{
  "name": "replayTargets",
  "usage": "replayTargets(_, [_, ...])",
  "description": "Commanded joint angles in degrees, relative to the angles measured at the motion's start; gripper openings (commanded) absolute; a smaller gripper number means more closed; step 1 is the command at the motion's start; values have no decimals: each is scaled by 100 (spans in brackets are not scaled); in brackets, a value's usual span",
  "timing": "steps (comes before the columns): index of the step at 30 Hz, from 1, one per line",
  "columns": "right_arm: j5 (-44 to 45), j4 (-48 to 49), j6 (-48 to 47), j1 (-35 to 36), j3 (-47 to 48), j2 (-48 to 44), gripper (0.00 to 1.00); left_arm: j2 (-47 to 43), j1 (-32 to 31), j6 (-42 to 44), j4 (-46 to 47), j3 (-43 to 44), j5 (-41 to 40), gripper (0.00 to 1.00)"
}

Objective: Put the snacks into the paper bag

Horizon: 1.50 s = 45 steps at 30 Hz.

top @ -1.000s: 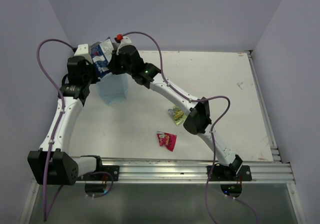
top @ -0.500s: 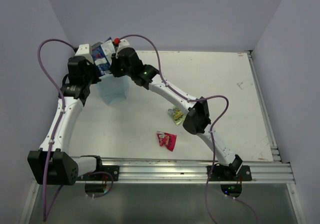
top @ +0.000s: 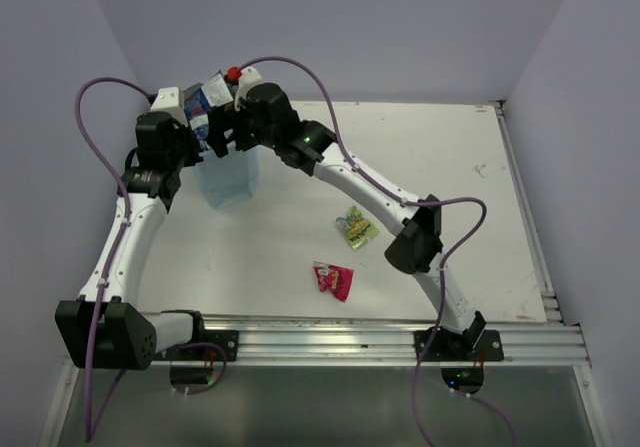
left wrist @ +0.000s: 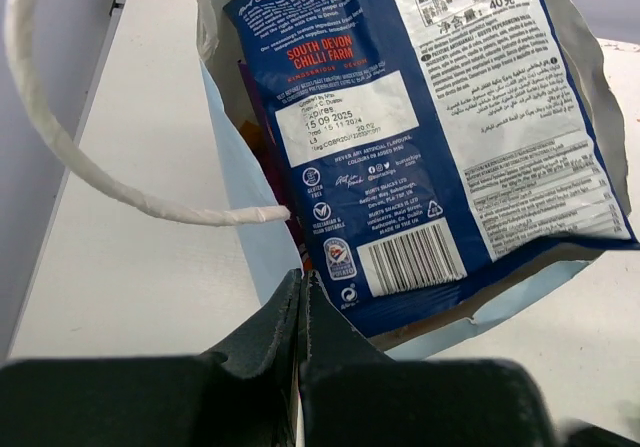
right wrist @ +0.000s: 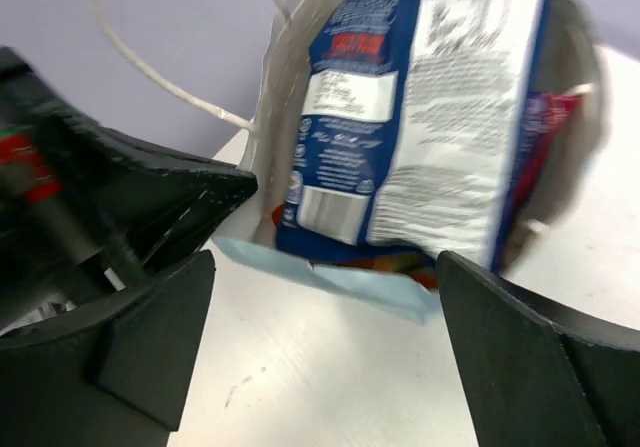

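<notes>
The pale blue paper bag [top: 226, 175] stands at the table's back left. A blue-and-white snack packet [top: 204, 107] sticks up out of its mouth. My left gripper [top: 190, 139] is shut on the bag's rim [left wrist: 252, 229], and the packet [left wrist: 430, 137] fills that wrist view. My right gripper [top: 226, 125] hangs open at the bag's mouth, its fingers [right wrist: 150, 337] spread wide on either side of the packet [right wrist: 420, 117] and touching nothing. Other packets [right wrist: 556, 117] show inside the bag. A green-yellow packet [top: 355, 227] and a red packet [top: 332, 279] lie on the table.
The bag's white cord handle [left wrist: 60, 137] loops out to the left. The back wall runs close behind the bag. A metal rail [top: 380, 339] lines the table's near edge, with both arm bases on it.
My right gripper has opened and let go of the blue-and-white packet, which now stands in the bag's mouth. The right arm's elbow has swung to the right. The left arm has not moved.
</notes>
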Motion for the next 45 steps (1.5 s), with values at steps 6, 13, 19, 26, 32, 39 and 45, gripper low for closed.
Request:
replayTargets(6, [1133,-730,-864,-436,-2664,-2228,99,-138,31,-20,153,-68,-149,0])
replayTargets(13, [914,-784,-224,-1104,-5877,-2932,95,-58,31,15,74,20,-123,0])
replayTargets(19, [852,-671,111,-1316,-6662,-2660,93,47,31,33,3,91,-79,0])
replayTargets(26, [844,-609,208,-1421,-6864,-2379,85,100,-4,33,3,109,-61,0])
replayTargets(32, [667,-652,103,-1457,-6944,-2176,12,83,-13,50,-14,100,-114,0])
replayTargets(39, [993,-1266,-301,-1457,-4158,-2213,0,56,-13,77,-23,91,-140,0])
replayTargets(45, [-428,-402,346,-1413,-627,-1081,0,56,-13,42,-41,73,-79,0])
